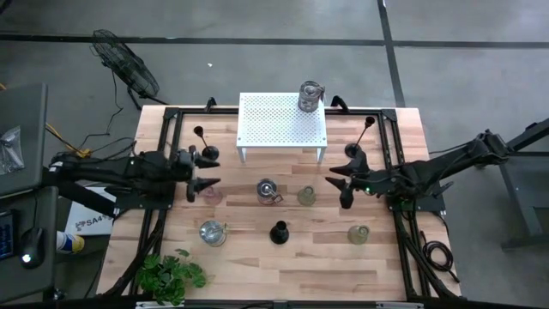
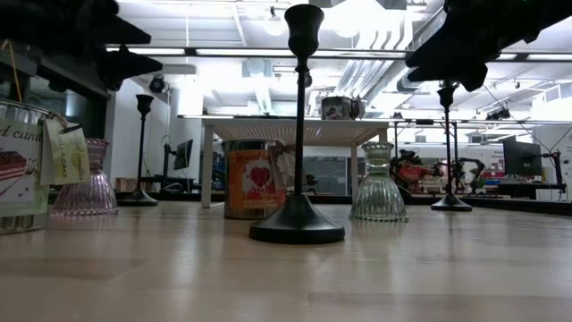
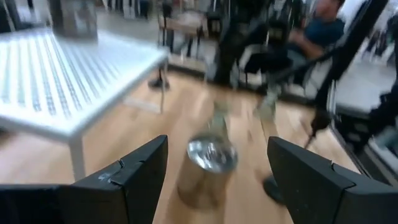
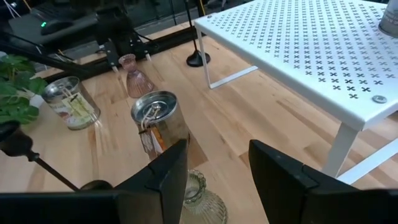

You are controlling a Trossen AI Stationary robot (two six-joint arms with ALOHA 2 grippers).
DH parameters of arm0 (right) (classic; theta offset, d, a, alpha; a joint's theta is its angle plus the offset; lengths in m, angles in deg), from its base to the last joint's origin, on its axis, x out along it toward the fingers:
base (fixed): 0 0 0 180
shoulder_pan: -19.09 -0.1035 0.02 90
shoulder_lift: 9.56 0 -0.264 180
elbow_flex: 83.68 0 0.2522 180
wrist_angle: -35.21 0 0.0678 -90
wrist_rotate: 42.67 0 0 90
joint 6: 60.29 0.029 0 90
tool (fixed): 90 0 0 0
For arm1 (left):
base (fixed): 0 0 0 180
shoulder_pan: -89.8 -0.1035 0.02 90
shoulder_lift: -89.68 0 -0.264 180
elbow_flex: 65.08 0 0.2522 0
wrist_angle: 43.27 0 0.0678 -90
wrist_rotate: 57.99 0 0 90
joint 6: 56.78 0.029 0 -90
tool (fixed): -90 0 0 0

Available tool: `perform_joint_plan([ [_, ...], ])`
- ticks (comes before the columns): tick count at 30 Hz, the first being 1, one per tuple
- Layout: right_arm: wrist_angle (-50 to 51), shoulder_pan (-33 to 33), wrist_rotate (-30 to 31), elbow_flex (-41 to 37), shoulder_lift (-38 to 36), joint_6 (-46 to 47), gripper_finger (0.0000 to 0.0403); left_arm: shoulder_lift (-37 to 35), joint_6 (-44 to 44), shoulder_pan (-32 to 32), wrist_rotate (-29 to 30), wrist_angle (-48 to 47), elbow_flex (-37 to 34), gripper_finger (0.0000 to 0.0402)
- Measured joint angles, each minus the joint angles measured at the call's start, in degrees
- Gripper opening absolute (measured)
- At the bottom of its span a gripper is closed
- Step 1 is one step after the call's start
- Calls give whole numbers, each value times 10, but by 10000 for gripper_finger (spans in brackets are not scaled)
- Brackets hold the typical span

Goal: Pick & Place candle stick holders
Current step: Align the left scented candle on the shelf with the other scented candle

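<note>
Both grippers hover open above the table and touch nothing. My left gripper [image 1: 209, 170] is at the left, above and beside a pink glass cup [image 1: 212, 196]. My right gripper [image 1: 342, 184] is at the right, just right of a greenish ribbed glass holder [image 1: 306, 196]; that holder [image 4: 200, 200] shows low between its fingers. A metal-lidded tin [image 1: 267, 190] stands on its base between the two grippers. Slim black stemmed sticks stand on round bases at the far left [image 1: 203, 146], the far right [image 1: 360, 142] and the near middle [image 1: 279, 232]. Another greenish cup [image 1: 358, 233] stands at the near right.
A white perforated stand [image 1: 283, 127] fills the far middle, with a tin [image 1: 310, 96] on top. A metal-lidded tin with a tag [image 1: 212, 232] stands at the near left. A leafy plant [image 1: 171, 275] sits at the near left corner. Black frame rails run along both table sides.
</note>
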Motion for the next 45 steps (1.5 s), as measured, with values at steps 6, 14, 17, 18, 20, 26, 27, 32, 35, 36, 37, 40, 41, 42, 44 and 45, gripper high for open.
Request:
perform_joint_plan([
  [6,10,0,-1,0,-5,-2,162,79,-77,0,-64,-179,116,269],
  [14,16,0,-3,0,-5,-3,162,155,-193,0,-133,-318,215,269],
  [17,25,0,-4,0,-5,-2,162,168,-221,0,-157,-344,224,269],
  [18,30,0,-4,0,-5,-2,162,171,-232,0,-165,-349,225,269],
  [20,34,0,-5,0,-5,-2,162,171,-251,1,-176,-363,226,269],
  [26,38,0,-8,0,-5,-1,162,171,-327,55,-160,-385,226,269],
  [27,39,0,-8,0,-5,-1,162,171,-342,70,-150,-384,226,269],
  [32,39,0,-8,0,-5,0,162,180,-428,162,-87,-385,226,269],
  [35,39,0,-8,0,-5,0,162,195,-490,215,-49,-397,226,269],
  [36,39,0,-8,0,-5,0,162,203,-513,231,-44,-404,226,269],
  [37,39,0,-8,0,-5,0,162,211,-538,245,-43,-413,226,269],
  [40,39,0,-8,0,-5,0,162,242,-612,281,-46,-436,226,269],
  [41,39,0,-8,0,-5,0,162,252,-633,290,-49,-441,226,269],
  [42,39,0,-8,0,-5,0,162,263,-652,298,-50,-443,226,269],
  [44,39,0,-8,0,-5,0,162,286,-685,310,-51,-442,226,269],
  [45,39,0,-10,0,-5,0,162,297,-698,313,-53,-440,226,269],
])
